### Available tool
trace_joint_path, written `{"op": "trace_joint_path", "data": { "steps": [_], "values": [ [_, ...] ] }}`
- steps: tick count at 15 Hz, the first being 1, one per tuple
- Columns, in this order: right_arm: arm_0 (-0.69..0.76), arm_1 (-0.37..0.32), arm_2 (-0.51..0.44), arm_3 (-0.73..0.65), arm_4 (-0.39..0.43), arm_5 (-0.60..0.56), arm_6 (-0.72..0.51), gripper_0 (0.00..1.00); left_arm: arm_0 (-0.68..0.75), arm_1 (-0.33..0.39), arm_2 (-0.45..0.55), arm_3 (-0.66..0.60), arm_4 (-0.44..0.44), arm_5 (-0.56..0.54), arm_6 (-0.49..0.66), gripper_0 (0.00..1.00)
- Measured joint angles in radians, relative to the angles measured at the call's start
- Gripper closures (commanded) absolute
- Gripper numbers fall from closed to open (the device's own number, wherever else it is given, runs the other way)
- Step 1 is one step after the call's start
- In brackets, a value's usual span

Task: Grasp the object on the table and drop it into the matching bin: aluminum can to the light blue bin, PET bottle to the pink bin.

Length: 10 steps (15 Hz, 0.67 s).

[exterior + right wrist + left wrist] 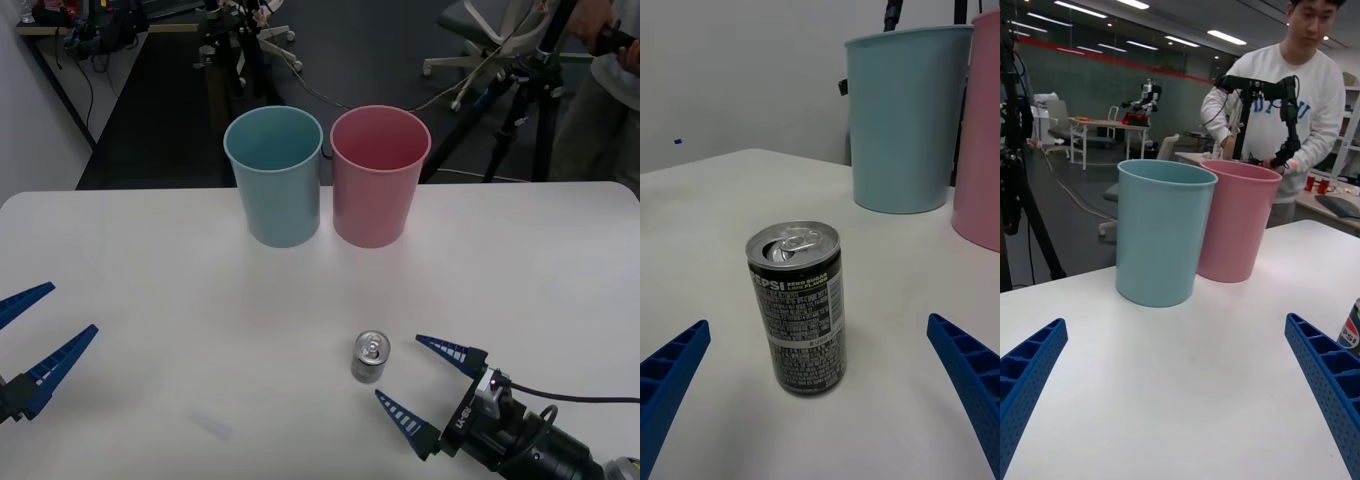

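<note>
Front view, item by item. The table [150,260]: wide, white, rounded corners, carrying everything listed here.

The light blue bin [274,175]: upright at the far middle of the table, mouth up, on my left of its twin. The pink bin [379,175]: upright just beside it on my right, the two rims near touching.

The aluminum can [370,357]: upright on the near part of the table, right of centre, well apart from both bins, pull-tab top facing up. Not gripped by anything.

My right gripper [418,382]: low at the near right, fingers spread wide, tips pointing at the can from its right and near side. One tip lies just beside the can's base, the other stands off to its right; neither touches it.

My left gripper [38,330]: at the near left edge, fingers released and apart, well away from the can.

Right wrist view: the can [799,307] stands between my two blue fingers [970,375], clear space on either side, dark printed side toward me, the light blue bin [906,120] behind it.

Left wrist view: both bins stand ahead, blue [1163,232] before pink [1234,221], and the can's edge [1350,330] shows past one finger.
</note>
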Motion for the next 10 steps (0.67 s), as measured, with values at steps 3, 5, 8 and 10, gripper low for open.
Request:
{"op": "trace_joint_path", "data": {
  "steps": [3,5,8,10],
  "values": [
    [-0.028,0.009,0.057,0.000,0.000,0.077,0.012,0.00,0.000,0.000,0.000,0.000,0.000,0.000,0.000,0.00],
    [-0.046,0.014,0.093,0.000,0.000,0.122,0.019,0.00,0.000,0.000,0.000,0.000,0.000,0.000,0.000,0.00],
    [-0.073,0.017,0.142,0.000,-0.001,0.186,0.023,0.00,0.000,0.000,0.000,0.000,0.000,0.000,0.000,0.00],
    [-0.090,0.018,0.169,0.000,-0.002,0.224,0.023,0.00,0.000,0.000,0.000,0.000,0.000,0.000,0.000,0.00]
  ]
}}
